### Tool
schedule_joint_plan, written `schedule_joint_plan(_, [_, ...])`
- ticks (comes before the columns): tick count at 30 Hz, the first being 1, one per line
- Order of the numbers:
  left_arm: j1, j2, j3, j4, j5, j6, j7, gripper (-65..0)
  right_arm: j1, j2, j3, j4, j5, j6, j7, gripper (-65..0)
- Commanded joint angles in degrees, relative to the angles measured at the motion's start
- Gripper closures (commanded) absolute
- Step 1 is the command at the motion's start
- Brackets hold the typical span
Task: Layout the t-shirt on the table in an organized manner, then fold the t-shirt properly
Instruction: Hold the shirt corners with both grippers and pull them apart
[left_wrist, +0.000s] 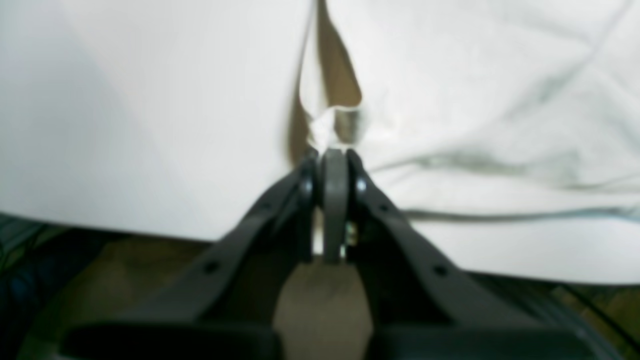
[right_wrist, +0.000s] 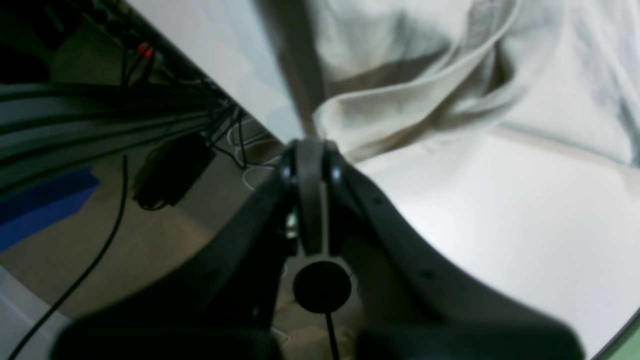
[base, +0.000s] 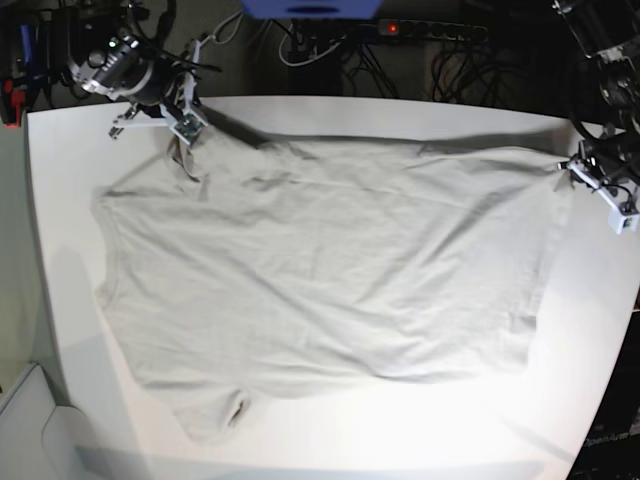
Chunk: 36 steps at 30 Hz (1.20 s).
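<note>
T-shirt (base: 320, 270) spread across the table (base: 590, 400), 2 corners pinched, no fold yet.

The shirt lies mostly flat but wrinkled at centre. At 10 o'clock the right gripper (base: 185, 125) is closed on a cloth edge; at 3 o'clock the left gripper (base: 590, 170) is clamped on another corner. Layout looks nearly finished, judging by the spread; smoothing and all folding remain.

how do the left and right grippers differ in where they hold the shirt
The left gripper pinches the t-shirt at its corner on the base view's right; the right gripper pinches the far corner on that view's left. The right one lifts its edge into a fold. Both are shut on cloth.
</note>
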Motion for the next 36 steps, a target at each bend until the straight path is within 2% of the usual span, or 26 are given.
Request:
schedule_joint_plan(1, [0.0,-2.5,-0.5,0.8,0.1,-0.1,-0.3,0.0,-0.7,0.5,0.2,1.1,0.5,-0.2,0.9,0.0])
schedule_joint_plan(15, [-0.4,-2.9,-0.4,0.2,0.2,-0.1,-0.6,0.0,-1.9,2.5,-0.2,1.1,0.5,-0.2,0.8,0.0])
schedule_joint_plan(36, [-0.4,-2.8,-0.8,0.2,0.2,-0.1,-0.7,0.0,-2.5,2.9,0.4,1.4,0.4,-0.2,0.1,0.0])
